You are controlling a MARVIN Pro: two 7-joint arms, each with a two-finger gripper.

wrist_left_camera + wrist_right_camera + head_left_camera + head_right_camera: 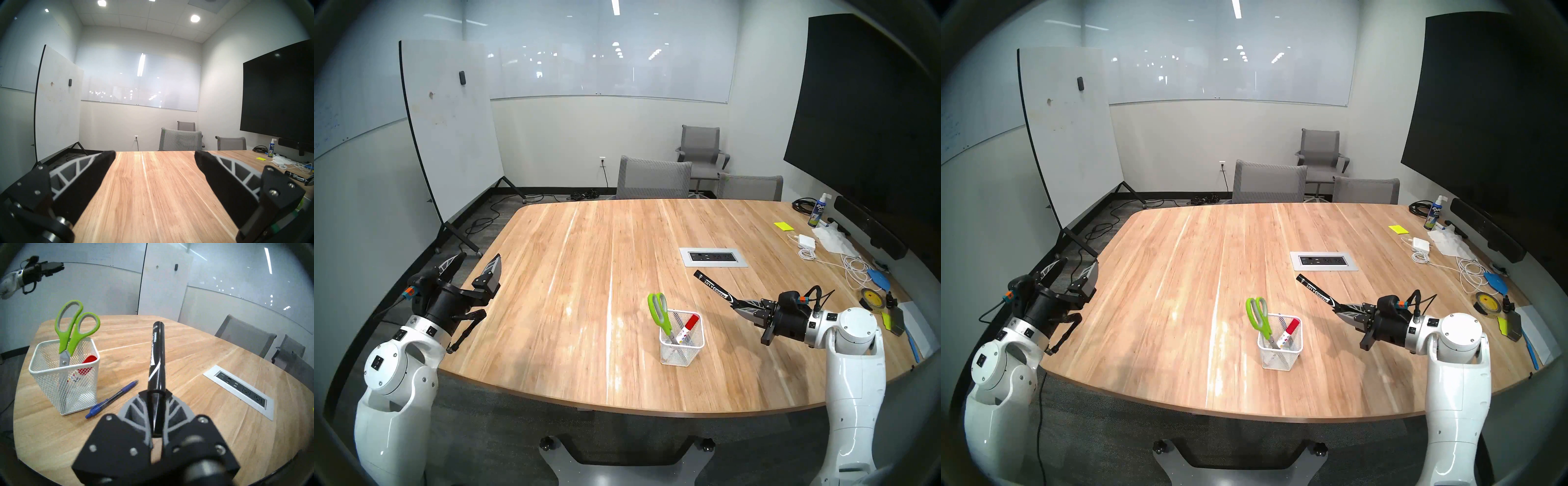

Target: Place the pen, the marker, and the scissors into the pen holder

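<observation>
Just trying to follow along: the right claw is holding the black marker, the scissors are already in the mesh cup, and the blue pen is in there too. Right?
Not quite: the blue pen lies on the table beside the mesh cup, as the right wrist view shows. The rest holds: the right claw grips the black marker, and the scissors stand in the cup.
</observation>
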